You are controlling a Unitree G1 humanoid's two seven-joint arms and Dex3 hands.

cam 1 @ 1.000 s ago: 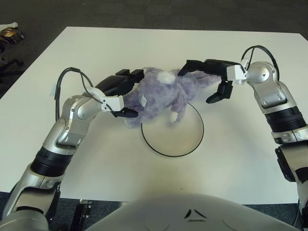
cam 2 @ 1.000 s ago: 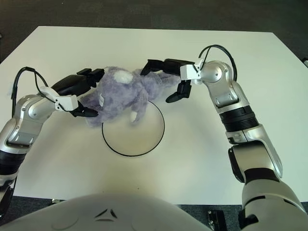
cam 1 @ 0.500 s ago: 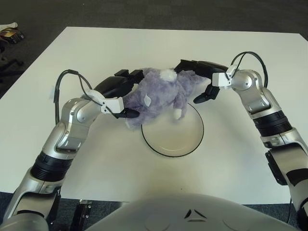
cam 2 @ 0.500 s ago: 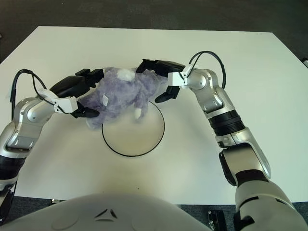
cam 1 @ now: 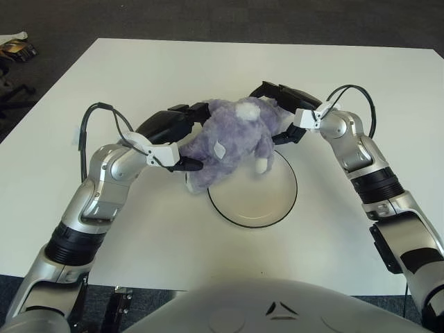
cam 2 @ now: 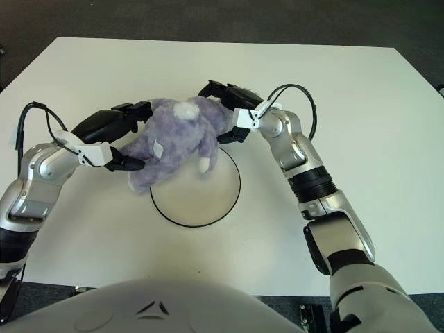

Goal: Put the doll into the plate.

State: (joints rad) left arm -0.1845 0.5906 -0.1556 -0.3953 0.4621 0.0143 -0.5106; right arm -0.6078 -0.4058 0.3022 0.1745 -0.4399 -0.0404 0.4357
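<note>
Clearance check: fluffy purple plush doll [cam 1: 232, 142] is boxed in both sides. Left hand [cam 1: 173, 135] w/ black fingers clamps its left flank; right hand [cam 1: 281, 114] presses its far right side, so no side access there. Doll overhangs far-left rim of round white plate w/ thin dark edge [cam 1: 291, 205], blocking that approach. Plate's near and right portions are open (centre bare, reachable from above). White square tabletop [cam 1: 347, 236] is unobstructed in front of plate, betw. the two forearms, and along far edge. Both forearms angle inward, closing off lateral paths at mid-table.
</note>
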